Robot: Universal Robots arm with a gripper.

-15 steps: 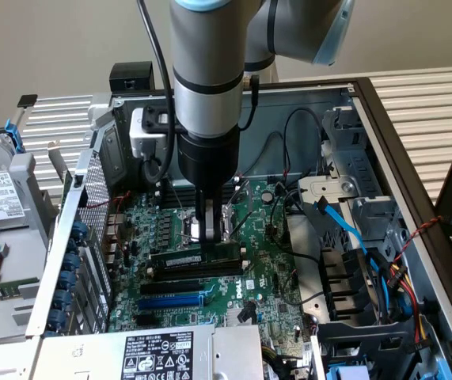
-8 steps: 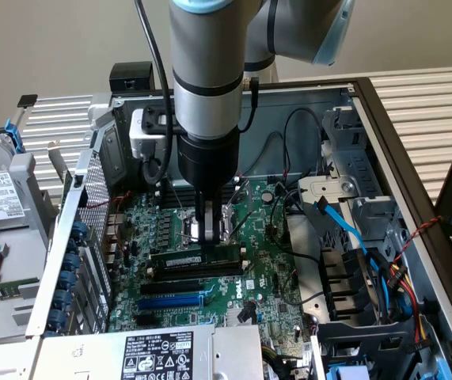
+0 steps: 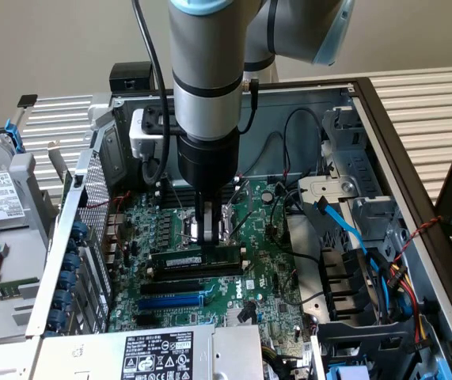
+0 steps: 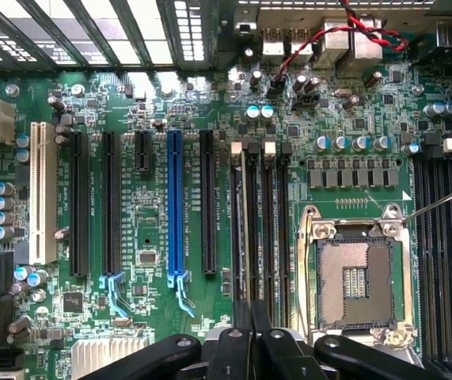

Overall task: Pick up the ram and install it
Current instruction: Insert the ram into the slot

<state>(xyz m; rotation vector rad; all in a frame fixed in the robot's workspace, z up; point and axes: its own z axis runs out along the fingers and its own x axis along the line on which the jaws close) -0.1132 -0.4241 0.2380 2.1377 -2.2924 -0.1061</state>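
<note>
The ram [image 3: 196, 259], a thin dark-green stick with a small white label, stands on edge among the black memory slots [image 3: 198, 271] on the motherboard, in the middle of the open computer case. My gripper [image 3: 207, 234] points straight down with its fingers shut on the stick's top edge. In the wrist view the ram [image 4: 241, 237] shows edge-on as a thin line along one memory slot, running up from the closed gripper [image 4: 251, 326]. Whether it is fully seated in the slot I cannot tell.
A blue expansion slot [image 4: 175, 206] and black slots lie to one side of the ram, the bare CPU socket [image 4: 356, 281] to the other. Blue and black cables [image 3: 344, 229] and drive cages crowd the exterior view's right. The power supply [image 3: 158, 356] sits at the front.
</note>
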